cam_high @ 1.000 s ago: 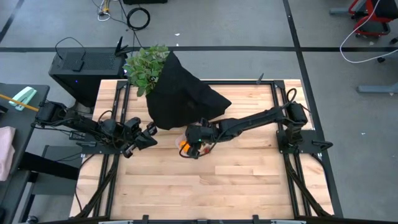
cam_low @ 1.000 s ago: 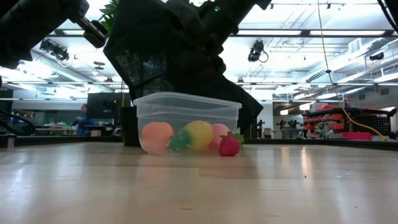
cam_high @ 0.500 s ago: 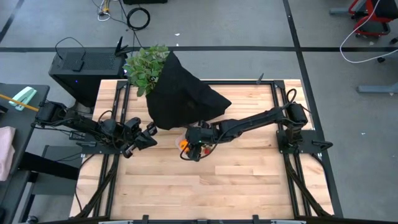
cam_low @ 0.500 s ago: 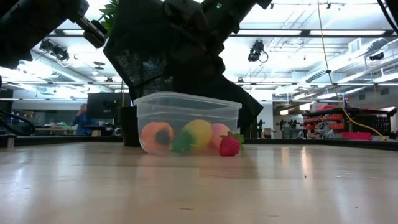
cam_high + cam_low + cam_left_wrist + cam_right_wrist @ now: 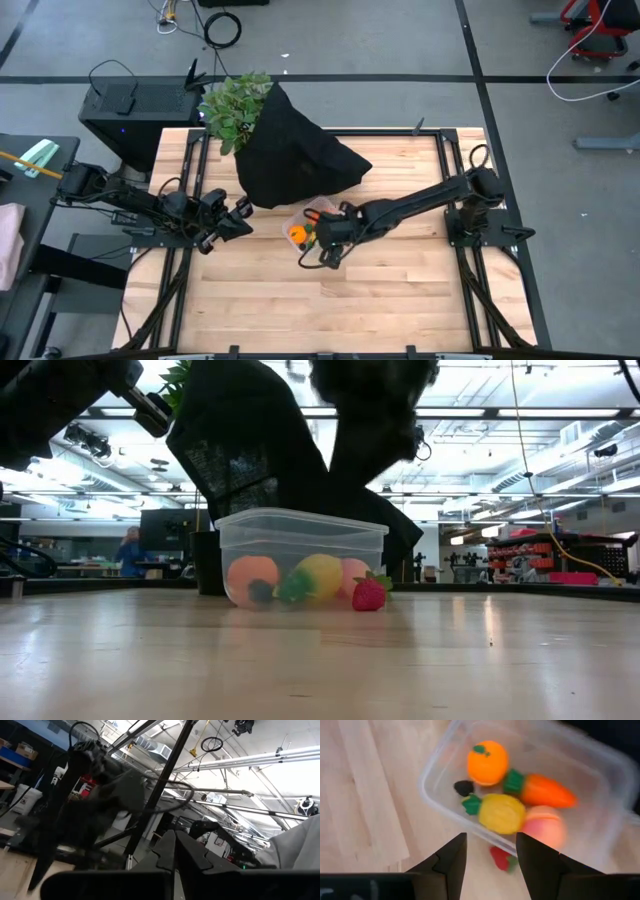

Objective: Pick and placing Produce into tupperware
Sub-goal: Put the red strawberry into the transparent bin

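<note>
Produce fills the small clear plastic tupperware [image 5: 530, 795], a shallow rectangle with rounded corners that we find near the middle of the wooden table [image 5: 400, 310], just in front of the heaped black cloth [image 5: 290, 155]. Inside it we count an orange ball with a green leaf [image 5: 487, 762], a small dark berry [image 5: 464, 787], a yellow pineapple-like piece with a green top [image 5: 500, 812], an orange carrot with a green top [image 5: 540, 791] and a pink-red round fruit [image 5: 544, 827]. One small red strawberry [image 5: 501, 858] lies on the wood outside the container, touching or just beside its near wall; in the low view it sits at the right end of the tub [image 5: 368, 594]. We see the right gripper [image 5: 490, 855] hanging above the container's near edge, its two dark fingers parted and with nothing between them. The left gripper [image 5: 240, 215] waits at the table's left side, near the cloth, its fingers closed together and empty. A leafy green plant [image 5: 235, 108] stands at the far left behind the cloth.
</note>
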Robot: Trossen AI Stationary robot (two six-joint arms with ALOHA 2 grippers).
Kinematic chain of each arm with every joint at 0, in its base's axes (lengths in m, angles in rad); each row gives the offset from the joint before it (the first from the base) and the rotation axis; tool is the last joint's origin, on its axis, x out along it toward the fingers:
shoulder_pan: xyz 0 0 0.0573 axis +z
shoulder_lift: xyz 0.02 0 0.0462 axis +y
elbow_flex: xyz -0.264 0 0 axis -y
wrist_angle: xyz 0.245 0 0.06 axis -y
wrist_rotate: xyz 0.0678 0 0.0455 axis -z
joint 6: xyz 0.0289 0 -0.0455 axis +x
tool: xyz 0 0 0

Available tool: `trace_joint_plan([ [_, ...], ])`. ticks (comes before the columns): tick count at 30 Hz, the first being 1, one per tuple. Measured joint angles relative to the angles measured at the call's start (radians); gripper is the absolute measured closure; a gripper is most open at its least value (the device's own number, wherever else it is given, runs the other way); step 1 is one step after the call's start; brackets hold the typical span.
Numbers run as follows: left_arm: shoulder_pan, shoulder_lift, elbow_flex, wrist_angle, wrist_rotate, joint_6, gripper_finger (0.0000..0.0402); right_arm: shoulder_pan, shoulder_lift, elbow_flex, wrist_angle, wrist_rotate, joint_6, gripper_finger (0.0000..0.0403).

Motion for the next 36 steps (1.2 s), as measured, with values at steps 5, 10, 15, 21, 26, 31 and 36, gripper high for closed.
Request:
trace_joint_plan([
  [5, 0.000, 0.001, 0.000, -0.006, 0.000, 0.001, 0.0380, 0.060, -0.109, -0.015, -0.105, 0.167, 0.139, 0.0237],
  [10, 0.000, 0.000, 0.000, -0.006, 0.000, 0.001, 0.0389, 0.121, -0.189, -0.168, -0.113, 0.267, 0.443, 0.0238],
  [15, 0.000, 0.001, 0.000, -0.006, 0.000, 0.000, 0.0386, 0.164, -0.266, -0.416, 0.095, 0.268, 0.756, 0.0239],
  [21, 0.000, 0.001, 0.000, -0.006, 0.000, 0.000, 0.0379, 0.159, -0.357, -0.676, 0.482, 0.264, 0.807, 0.0240],
  [26, 0.000, 0.001, 0.000, -0.006, 0.000, -0.001, 0.0386, 0.107, -0.419, -0.832, 0.630, 0.110, 0.754, 0.0241],
  [31, 0.000, 0.001, 0.000, -0.005, 0.000, -0.024, 0.0389, 0.042, -0.446, -0.935, 0.788, -0.025, 0.751, 0.0241],
  [36, 0.000, 0.001, 0.000, -0.005, 0.000, -0.027, 0.0382, -0.023, -0.410, -0.939, 0.838, -0.096, 0.715, 0.0239],
])
